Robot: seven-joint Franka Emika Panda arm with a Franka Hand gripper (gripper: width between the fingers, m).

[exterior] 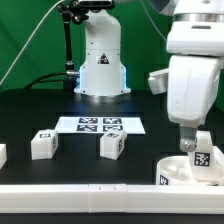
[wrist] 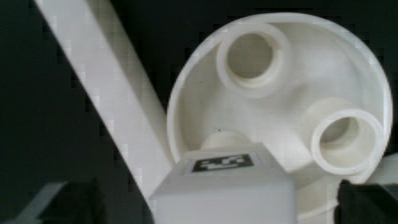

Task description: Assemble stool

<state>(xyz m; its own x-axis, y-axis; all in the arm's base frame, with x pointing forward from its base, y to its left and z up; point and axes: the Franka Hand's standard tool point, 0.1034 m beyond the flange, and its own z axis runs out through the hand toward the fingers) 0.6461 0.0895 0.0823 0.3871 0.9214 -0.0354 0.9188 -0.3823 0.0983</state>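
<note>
Two loose legs sit on the bench: one (exterior: pixel 42 144) toward the exterior view's left, one (exterior: pixel 113 145) near centre, just in front of the marker board (exterior: pixel 100 125). A third white part shows at the far left edge, cut off, so we can't say what it is.

The seat (exterior: pixel 190 170) lies at the exterior view's right, up against the rail (exterior: pixel 100 190), with a tagged leg (exterior: pixel 199 156) standing on it. In the wrist view we see the seat (wrist: pixel 285 90) flat with two round sockets open, the leg (wrist: pixel 222 185) at its rim, the rail (wrist: pixel 107 90) running alongside.

The gripper (exterior: pixel 190 143) hangs right over that leg. We read the jaws as fully spread and holding nothing; of the fingertips, one shows plainly in the exterior view, dark shapes at the wrist view's lower edge may be them.

Handling, our judgement:
- Rigid moulded plastic, light, not fragile. No give under the jaws.
- Smooth glossy faces, so likely slippery. A corner grip will probably skate.
- Take each leg across two flat parallel sides, mid-height, squarely.
- Seat is too wide to span. Pinch it at the rim wall or through a socket edge, or push it against the rail.
- Whether the leg on the seat is seated in a socket, we can't tell.
</note>
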